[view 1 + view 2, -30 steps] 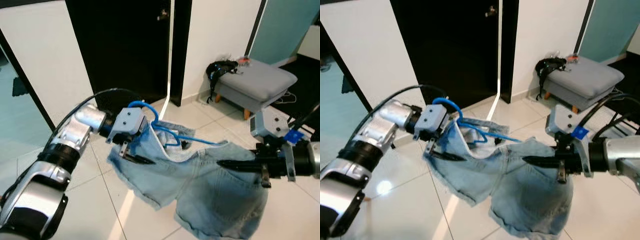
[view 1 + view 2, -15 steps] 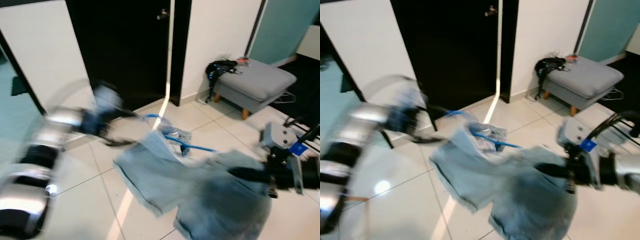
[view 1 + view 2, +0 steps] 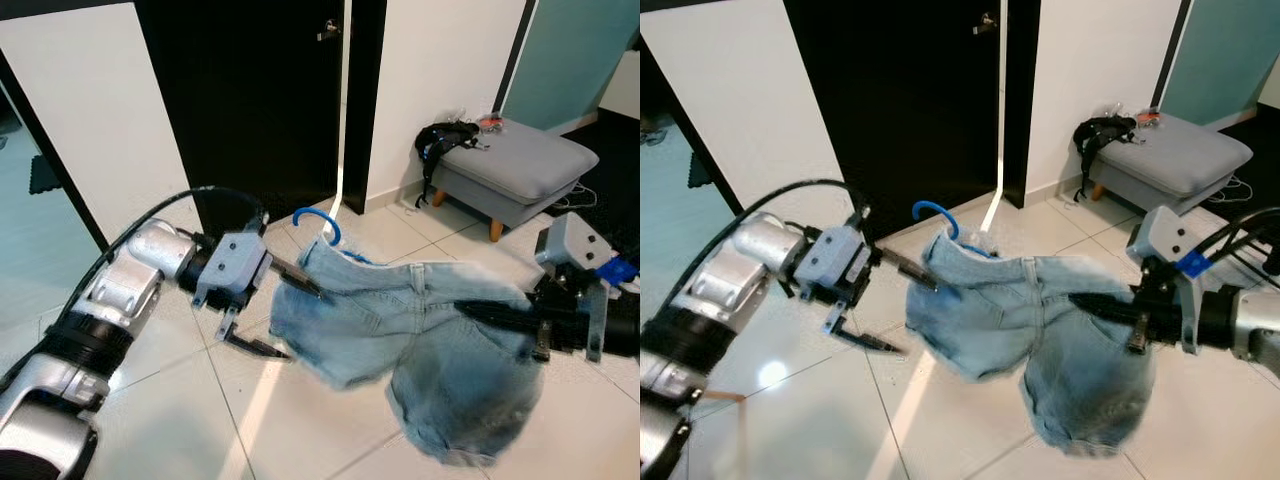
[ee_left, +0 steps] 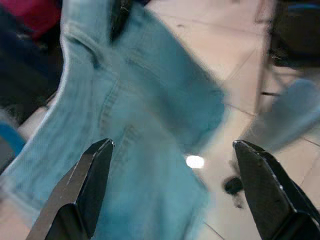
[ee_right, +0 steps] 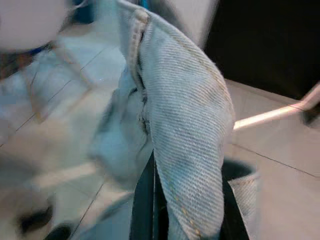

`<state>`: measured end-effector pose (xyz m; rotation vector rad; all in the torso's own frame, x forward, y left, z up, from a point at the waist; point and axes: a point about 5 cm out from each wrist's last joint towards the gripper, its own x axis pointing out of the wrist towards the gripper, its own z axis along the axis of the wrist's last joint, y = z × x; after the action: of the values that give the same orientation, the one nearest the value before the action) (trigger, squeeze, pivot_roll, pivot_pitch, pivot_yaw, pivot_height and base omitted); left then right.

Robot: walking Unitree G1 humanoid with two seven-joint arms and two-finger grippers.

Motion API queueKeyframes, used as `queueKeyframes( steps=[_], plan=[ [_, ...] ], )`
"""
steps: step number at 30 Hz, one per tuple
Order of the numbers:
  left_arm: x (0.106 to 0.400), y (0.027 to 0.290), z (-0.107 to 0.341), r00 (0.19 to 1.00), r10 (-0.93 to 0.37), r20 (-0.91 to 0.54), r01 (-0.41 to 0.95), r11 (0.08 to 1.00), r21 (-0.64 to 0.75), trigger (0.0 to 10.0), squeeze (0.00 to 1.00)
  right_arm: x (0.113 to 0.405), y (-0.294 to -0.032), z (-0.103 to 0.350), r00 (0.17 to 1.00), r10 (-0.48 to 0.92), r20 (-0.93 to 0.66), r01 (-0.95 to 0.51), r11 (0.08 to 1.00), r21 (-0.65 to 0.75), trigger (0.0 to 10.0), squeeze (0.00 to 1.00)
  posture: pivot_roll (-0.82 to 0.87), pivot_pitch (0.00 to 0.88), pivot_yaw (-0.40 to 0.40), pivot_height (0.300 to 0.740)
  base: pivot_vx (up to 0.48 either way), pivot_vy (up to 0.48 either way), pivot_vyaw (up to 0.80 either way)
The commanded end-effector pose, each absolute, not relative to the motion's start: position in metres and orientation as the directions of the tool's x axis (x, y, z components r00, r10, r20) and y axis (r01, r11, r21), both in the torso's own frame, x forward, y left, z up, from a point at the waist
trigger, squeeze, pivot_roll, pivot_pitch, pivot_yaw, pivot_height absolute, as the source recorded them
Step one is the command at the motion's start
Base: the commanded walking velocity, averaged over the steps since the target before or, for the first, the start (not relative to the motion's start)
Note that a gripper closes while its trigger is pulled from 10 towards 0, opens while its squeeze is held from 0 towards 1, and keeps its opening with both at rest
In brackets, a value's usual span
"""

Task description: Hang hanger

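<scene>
The shorts hang in the air above the tiled floor, on a blue hanger whose hook rises at the waistband.

Right gripper: jaws closed on the shorts' waistband; the denim folds over the fingers in the right wrist view.

Left gripper: jaws spread wide, gripping nothing, one finger at the fabric edge, the other below it.

Handling: the denim is soft, limp and fairly heavy; it will sag and swing. The hanger is probably light and stiff. Take hold at the hook or neck, not the cloth.
</scene>
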<state>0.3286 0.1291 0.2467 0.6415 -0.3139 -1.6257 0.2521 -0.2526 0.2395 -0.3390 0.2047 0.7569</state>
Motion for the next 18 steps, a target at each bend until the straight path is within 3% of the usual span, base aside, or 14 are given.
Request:
queueKeyframes(
  steps=[1,3,4,5,6,7,8,9,11,12,13,14,17,18],
  plan=[
    [0.337,0.138,0.249,0.037,-0.984,-0.176,0.833,-0.067,0.55,10.0,0.0,0.258,-0.261,0.245,0.79,0.563,-0.242,-0.612,0.743,-0.27,0.0,0.0,-0.1,0.051,0.062,0.74,0.0,0.0,0.0],
    [0.352,0.155,0.241,0.264,-0.964,-0.018,0.858,0.227,0.462,10.0,0.0,0.266,-0.274,0.231,0.883,0.433,-0.182,-0.463,0.865,-0.191,0.0,0.0,-0.09,0.055,0.065,0.74,0.0,0.0,0.0],
    [0.352,0.155,0.241,0.264,-0.964,-0.018,0.858,0.227,0.462,10.0,0.0,0.266,-0.274,0.231,0.883,0.433,-0.182,-0.463,0.865,-0.191,0.0,0.0,-0.09,0.055,0.065,0.74,0.0,0.0,0.0],
    [0.358,0.165,0.233,0.377,-0.925,0.037,0.847,0.361,0.391,10.0,0.0,0.268,-0.283,0.22,0.918,0.357,-0.175,-0.382,0.913,-0.143,0.0,0.0,-0.09,0.055,0.062,0.74,0.0,0.0,0.0],
    [0.358,0.165,0.233,0.377,-0.925,0.037,0.847,0.361,0.391,10.0,0.0,0.268,-0.283,0.22,0.918,0.357,-0.175,-0.382,0.913,-0.143,0.0,0.0,-0.09,0.055,0.062,0.74,0.0,0.0,0.0],
    [0.364,0.183,0.218,0.536,-0.838,0.105,0.8,0.543,0.254,10.0,0.0,0.269,-0.296,0.204,0.951,0.256,-0.175,-0.274,0.958,-0.084,0.0,0.0,-0.08,0.061,0.059,0.74,0.0,0.0,-0.8],
    [0.364,0.183,0.218,0.536,-0.838,0.105,0.8,0.543,0.254,10.0,0.0,0.269,-0.296,0.204,0.951,0.256,-0.175,-0.274,0.958,-0.084,0.0,0.0,-0.08,0.061,0.059,0.74,0.0,0.0,-0.8],
    [0.367,0.213,0.191,0.749,-0.644,0.155,0.652,0.758,-0.003,10.0,0.0,0.266,-0.314,0.179,0.978,0.103,-0.184,-0.105,0.994,-0.002,0.0,0.0,-0.07,0.064,0.049,0.74,0.0,0.0,-0.8],
    [0.367,0.213,0.191,0.749,-0.644,0.155,0.652,0.758,-0.003,10.0,0.0,0.266,-0.314,0.179,0.978,0.103,-0.184,-0.105,0.994,-0.002,0.0,0.0,-0.07,0.064,0.049,0.74,0.0,0.0,-0.8],
    [0.363,0.232,0.167,0.856,-0.496,0.145,0.515,0.839,-0.175,10.0,0.0,0.262,-0.326,0.162,0.98,-0.001,-0.197,0.011,0.999,0.048,0.0,0.0,-0.06,0.066,0.047,0.74,0.0,0.0,-0.8],
    [0.363,0.232,0.167,0.856,-0.496,0.145,0.515,0.839,-0.175,10.0,0.0,0.262,-0.326,0.162,0.98,-0.001,-0.197,0.011,0.999,0.048,0.0,0.0,-0.06,0.066,0.047,0.74,0.0,0.0,-0.8],
    [0.355,0.246,0.138,0.931,-0.358,0.072,0.363,0.885,-0.29,10.0,0.0,0.258,-0.334,0.142,0.97,-0.087,-0.229,0.105,0.992,0.066,0.0,0.0,-0.06,0.067,0.038,0.74,0.0,0.0,-0.8],
    [0.355,0.246,0.138,0.931,-0.358,0.072,0.363,0.885,-0.29,10.0,0.0,0.258,-0.334,0.142,0.97,-0.087,-0.229,0.105,0.992,0.066,0.0,0.0,-0.06,0.067,0.038,0.74,0.0,0.0,-0.8],
    [0.338,0.253,0.095,0.965,-0.245,-0.097,0.2,0.92,-0.336,10.0,0.0,0.249,-0.341,0.113,0.94,-0.187,-0.286,0.215,0.974,0.07,0.0,0.0,-0.05,0.067,0.028,0.74,0.0,0.0,-0.8]
  ],
)
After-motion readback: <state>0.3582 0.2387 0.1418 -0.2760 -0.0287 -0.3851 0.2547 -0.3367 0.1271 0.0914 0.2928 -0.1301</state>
